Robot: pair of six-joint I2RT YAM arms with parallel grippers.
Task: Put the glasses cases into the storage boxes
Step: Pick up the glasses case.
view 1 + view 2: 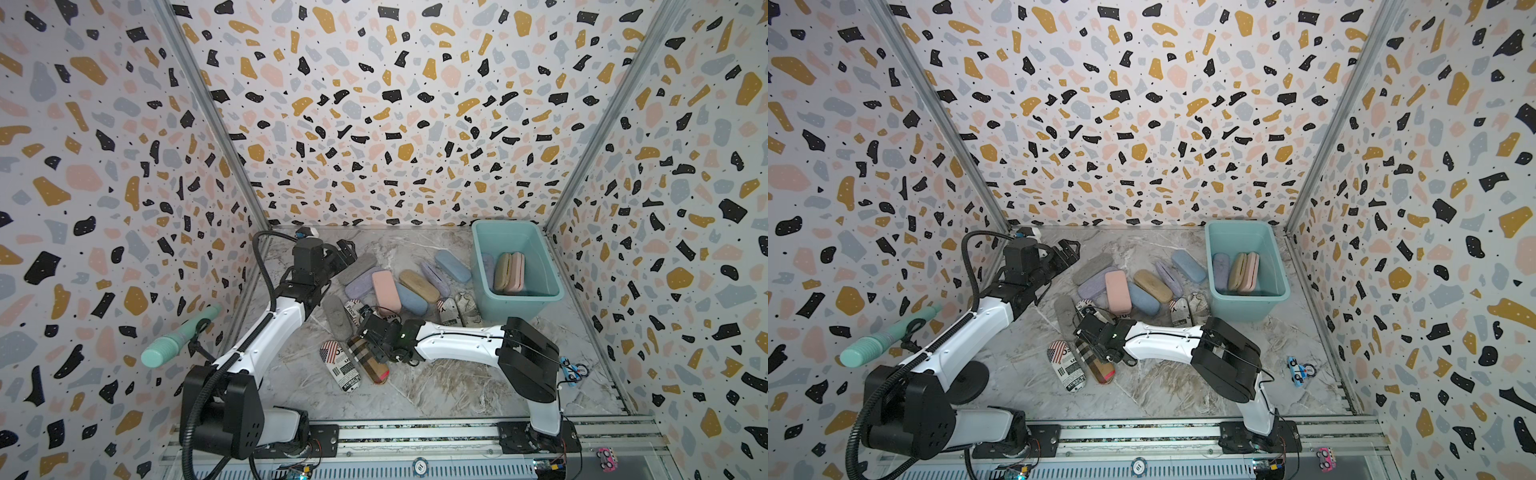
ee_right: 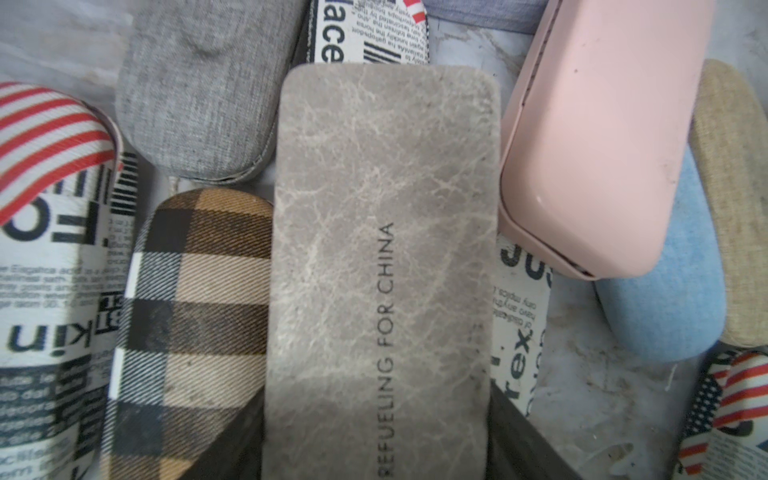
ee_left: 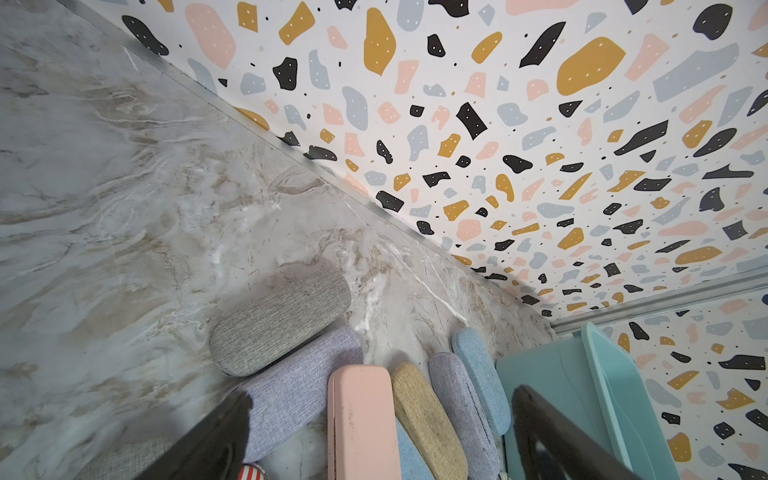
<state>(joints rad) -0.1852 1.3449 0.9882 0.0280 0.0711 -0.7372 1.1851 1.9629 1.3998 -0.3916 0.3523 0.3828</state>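
Observation:
Several glasses cases lie in a heap on the marble table: pink (image 1: 386, 293), tan (image 1: 419, 284), blue (image 1: 453, 266), lilac (image 1: 361, 282), grey (image 1: 357, 268), newspaper-print (image 1: 340, 365) and brown plaid (image 1: 368, 365). The teal storage box (image 1: 519, 297) stands at the back right, holding a tan case (image 1: 503, 270), a pink case (image 1: 517, 272) and a lilac one. My right gripper (image 2: 376, 415) is low in the heap, its dark fingers pressed on both long sides of a grey-brown leather-look case (image 2: 382, 208). My left gripper (image 3: 382, 395) hangs open to the left of the pink case (image 3: 361, 424), touching nothing.
A mint-green ribbed cylinder (image 1: 178, 336) on a black stand juts from the left wall. A small blue toy car (image 1: 571, 372) lies near the right wall and a pink toy (image 1: 606, 459) on the front rail. Patterned walls close in three sides.

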